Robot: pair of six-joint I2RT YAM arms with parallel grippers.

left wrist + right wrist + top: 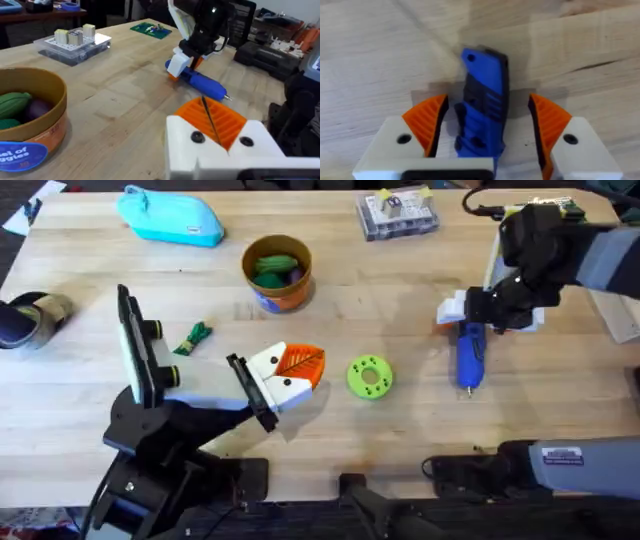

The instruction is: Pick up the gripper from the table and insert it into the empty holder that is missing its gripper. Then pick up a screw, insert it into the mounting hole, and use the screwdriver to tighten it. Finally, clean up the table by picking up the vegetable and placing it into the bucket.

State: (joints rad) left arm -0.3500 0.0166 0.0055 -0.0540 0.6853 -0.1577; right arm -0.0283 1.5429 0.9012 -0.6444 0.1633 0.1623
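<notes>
Screwdriver [468, 358]: upper end hidden under the right gripper [478, 317], centre right of the overhead view.
Bucket [30, 125]: cut off by the left-wrist frame's left and bottom edges; label text partly lost.
Parts box [398, 212]: contents too small to tell.

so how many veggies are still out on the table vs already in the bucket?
1 out: a green vegetable on the table left of the bucket. At least 2 in the bucket: green and purple; more may be hidden.
</notes>
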